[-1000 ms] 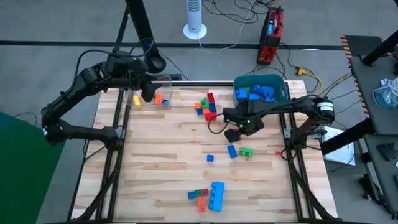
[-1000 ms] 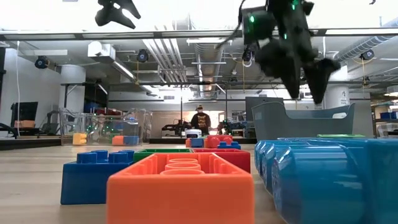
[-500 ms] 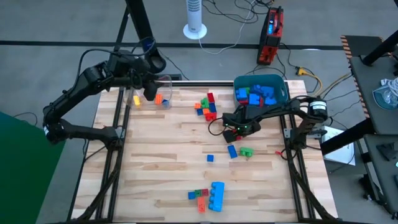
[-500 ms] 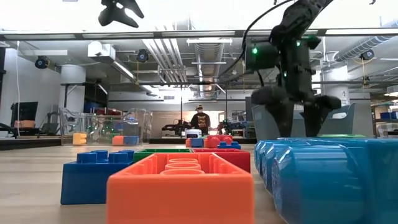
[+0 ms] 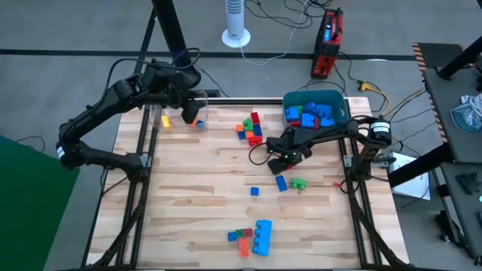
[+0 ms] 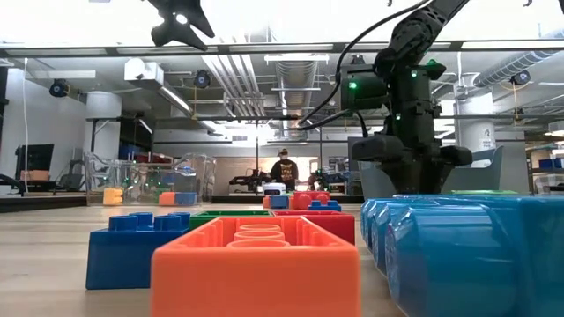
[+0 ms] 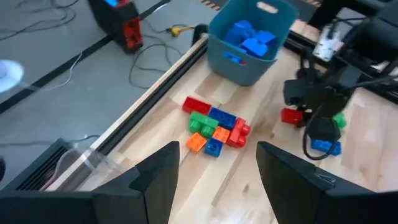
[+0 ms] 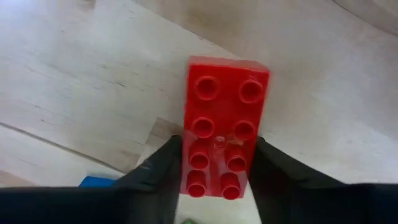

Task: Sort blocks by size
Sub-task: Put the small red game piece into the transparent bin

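Note:
My right gripper (image 8: 219, 142) stands open, low over the table right of centre (image 5: 280, 159), with a red two-by-four brick (image 8: 224, 118) between its fingers. The brick lies flat, studs up. My left gripper (image 5: 192, 113) hangs open and empty above the clear box (image 5: 183, 114) at the far left, which holds small yellow, orange and blue blocks. A cluster of mixed blocks (image 5: 251, 128) lies at the far middle. A blue (image 5: 281, 183) and a green block (image 5: 299, 183) lie just nearer than my right gripper. My right gripper comes from above, pointing down. Its fingers (image 8: 163, 168) stand close against the two long sides of the red brick at one end (image 8: 214, 177). I cannot tell whether they touch it. The brick rests flat on the table.
The teal tub (image 5: 316, 109) with large blue blocks stands at the far right. A small blue block (image 5: 254, 191) lies mid-table. A group with a large light-blue brick (image 5: 261, 235) lies near the front edge. Bare wood shows on the table's left half.
My right gripper has gone down from well above the table to the red brick and a little toward the table's left edge, staying open. My left gripper has shifted slightly toward the table's right edge above the clear box.

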You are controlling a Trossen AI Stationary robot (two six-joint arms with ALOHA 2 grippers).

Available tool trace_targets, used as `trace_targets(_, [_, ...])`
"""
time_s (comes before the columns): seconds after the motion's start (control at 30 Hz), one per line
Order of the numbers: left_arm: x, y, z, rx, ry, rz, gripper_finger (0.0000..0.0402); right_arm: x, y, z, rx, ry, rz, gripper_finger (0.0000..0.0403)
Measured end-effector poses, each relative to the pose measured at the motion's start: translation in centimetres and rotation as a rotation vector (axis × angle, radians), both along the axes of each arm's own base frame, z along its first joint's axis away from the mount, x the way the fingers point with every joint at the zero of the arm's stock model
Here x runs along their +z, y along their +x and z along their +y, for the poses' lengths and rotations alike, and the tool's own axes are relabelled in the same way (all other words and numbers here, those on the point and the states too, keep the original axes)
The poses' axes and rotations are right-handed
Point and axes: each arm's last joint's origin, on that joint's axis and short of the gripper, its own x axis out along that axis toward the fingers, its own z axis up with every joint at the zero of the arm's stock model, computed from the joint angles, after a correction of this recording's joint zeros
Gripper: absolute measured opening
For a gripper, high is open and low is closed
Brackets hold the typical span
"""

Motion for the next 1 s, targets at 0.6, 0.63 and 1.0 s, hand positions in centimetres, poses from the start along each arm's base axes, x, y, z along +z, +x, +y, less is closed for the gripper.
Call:
trace_targets(0.6, [0.8, 3.4, -4.4, -0.650, 0.143, -0.153, 0.0201, 16.8, 5.3, -2.5, 0.636, 0.233, -0.884, 0.0132])
trace_targets(0.63, [0.8, 3.8, -4.7, -0.673, 0.150, -0.160, 0.0201, 17.7, 5.7, -2.8, 0.666, 0.245, -0.946, 0.0132])
trace_targets(1.0, [0.5, 6.7, -6.3, -0.839, 0.186, -0.252, 0.0201, 20.8, 9.3, -3.6, 0.847, 0.483, -1.255, 0.0132])
